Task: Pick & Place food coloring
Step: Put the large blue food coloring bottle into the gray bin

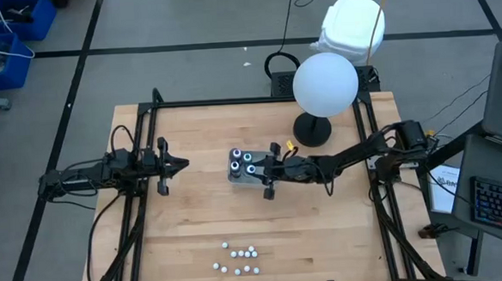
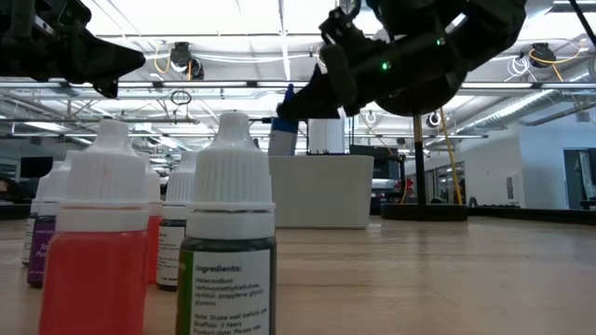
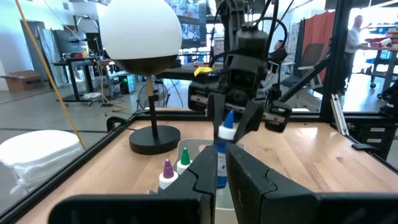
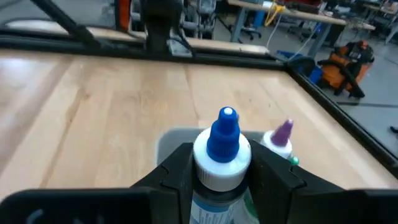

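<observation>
The right tool point(image 4: 222, 171) clamped a blue-capped round plastic bottle point(image 4: 222, 155) above the grey tray point(image 1: 238, 175) mid-table; the left tool point(image 1: 182, 165), fingers together, waited left.

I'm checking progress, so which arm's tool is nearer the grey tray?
Right. The right tool sits at the grey tray's edge, gripping a blue-tipped bottle over it. The left tool waits off to the tray's side, well apart from it.

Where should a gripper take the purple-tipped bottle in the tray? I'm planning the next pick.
Judging by the upright purple-tipped bottle, grip the white collar under its tip, coming from above. The grey tray walls likely block a low side approach.
</observation>
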Robot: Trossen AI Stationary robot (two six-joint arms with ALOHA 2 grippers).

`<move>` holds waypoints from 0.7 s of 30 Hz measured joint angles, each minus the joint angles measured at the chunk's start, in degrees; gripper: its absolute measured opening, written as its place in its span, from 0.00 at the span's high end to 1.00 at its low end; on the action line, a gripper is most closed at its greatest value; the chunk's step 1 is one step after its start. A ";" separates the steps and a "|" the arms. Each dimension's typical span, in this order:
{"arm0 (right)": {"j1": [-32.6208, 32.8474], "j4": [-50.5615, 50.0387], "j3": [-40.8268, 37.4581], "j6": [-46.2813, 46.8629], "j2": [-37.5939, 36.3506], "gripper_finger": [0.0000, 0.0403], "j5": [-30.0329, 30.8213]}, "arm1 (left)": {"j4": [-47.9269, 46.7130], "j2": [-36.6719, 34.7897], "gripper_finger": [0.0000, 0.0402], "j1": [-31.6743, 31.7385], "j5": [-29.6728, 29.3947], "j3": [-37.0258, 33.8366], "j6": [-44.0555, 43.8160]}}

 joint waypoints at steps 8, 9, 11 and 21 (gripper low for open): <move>-0.66 2.94 0.06 0.13 3.27 0.72 0.57 | 0.40 0.00 0.90 -0.01 0.02 0.01 0.09; -0.70 2.95 0.06 0.13 3.60 0.72 0.86 | 0.44 0.01 0.90 0.01 0.02 0.01 0.09; -0.86 3.62 0.06 0.13 4.57 0.73 0.95 | 0.44 0.02 0.90 -0.01 0.02 0.01 0.24; -1.62 2.74 0.04 1.76 6.13 0.72 0.82 | 0.44 0.01 0.90 0.01 0.02 0.01 0.39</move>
